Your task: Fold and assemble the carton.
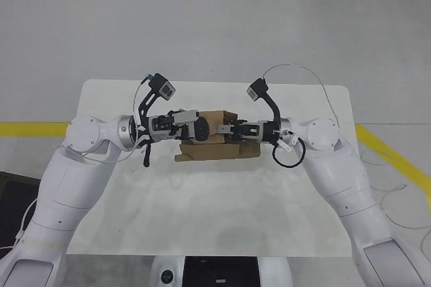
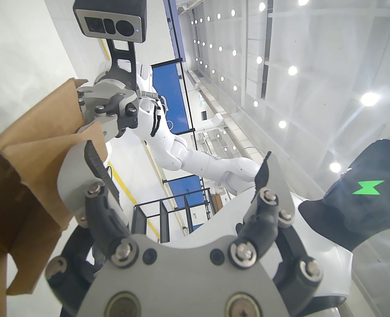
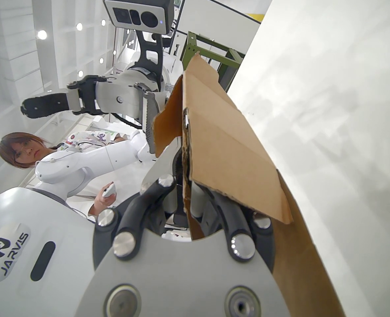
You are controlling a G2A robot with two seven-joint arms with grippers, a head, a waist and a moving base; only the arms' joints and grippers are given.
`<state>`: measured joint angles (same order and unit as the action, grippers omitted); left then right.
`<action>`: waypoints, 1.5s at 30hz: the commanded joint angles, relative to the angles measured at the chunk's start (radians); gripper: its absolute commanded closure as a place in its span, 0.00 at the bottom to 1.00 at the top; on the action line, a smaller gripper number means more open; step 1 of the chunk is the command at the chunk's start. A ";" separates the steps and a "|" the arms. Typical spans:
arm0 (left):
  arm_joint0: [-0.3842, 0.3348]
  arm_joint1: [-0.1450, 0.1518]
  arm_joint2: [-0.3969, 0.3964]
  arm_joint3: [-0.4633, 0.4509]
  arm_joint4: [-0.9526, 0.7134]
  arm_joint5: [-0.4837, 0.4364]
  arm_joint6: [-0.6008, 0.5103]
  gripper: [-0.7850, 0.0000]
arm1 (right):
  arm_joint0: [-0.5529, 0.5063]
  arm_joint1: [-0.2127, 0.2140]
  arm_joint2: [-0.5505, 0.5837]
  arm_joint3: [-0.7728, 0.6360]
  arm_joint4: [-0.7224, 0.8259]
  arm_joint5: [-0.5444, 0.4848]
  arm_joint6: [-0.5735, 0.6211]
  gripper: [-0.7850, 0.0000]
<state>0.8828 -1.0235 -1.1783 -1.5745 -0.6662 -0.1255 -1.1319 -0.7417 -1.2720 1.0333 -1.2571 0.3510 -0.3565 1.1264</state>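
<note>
A brown carton [image 1: 217,148], partly unfolded with loose flaps, is held above the middle of the white table [image 1: 215,215]. My right gripper [image 3: 185,163] is shut on the edge of one carton [image 3: 221,146] panel; in the left wrist view the right gripper [image 2: 99,115] clamps a flap. My left gripper [image 2: 178,166] stands open at the carton's [image 2: 26,166] other end, with one finger [image 2: 97,163] beside a flap and nothing between the fingers. The top view shows the left gripper [image 1: 200,129] and the right gripper [image 1: 230,130] facing each other over the carton.
The table's far edge [image 1: 215,82] lies just behind both wrists. Bare tabletop [image 3: 330,100] stretches in front of and to both sides of the carton. A yellow floor line [image 1: 21,129] runs past the table.
</note>
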 commanded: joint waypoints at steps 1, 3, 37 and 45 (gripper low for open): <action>-0.006 -0.001 0.004 0.000 0.014 -0.003 -0.007 0.00 | -0.004 0.001 0.000 -0.006 0.004 0.003 0.001 1.00; -0.010 -0.002 0.007 0.001 0.022 -0.005 -0.012 0.00 | -0.007 0.001 0.000 -0.012 0.005 0.006 0.001 1.00; -0.024 -0.002 -0.026 0.066 0.063 -0.009 -0.029 0.00 | -0.085 0.049 0.098 -0.075 0.089 0.063 0.155 1.00; -0.039 -0.008 -0.008 0.073 0.051 -0.004 -0.031 0.00 | -0.074 0.045 0.064 -0.094 0.134 0.072 0.183 1.00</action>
<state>0.8466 -1.0303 -1.1901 -1.5020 -0.6118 -0.1306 -1.1644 -0.8194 -1.2263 1.1035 -1.3541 0.4794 -0.2837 1.3076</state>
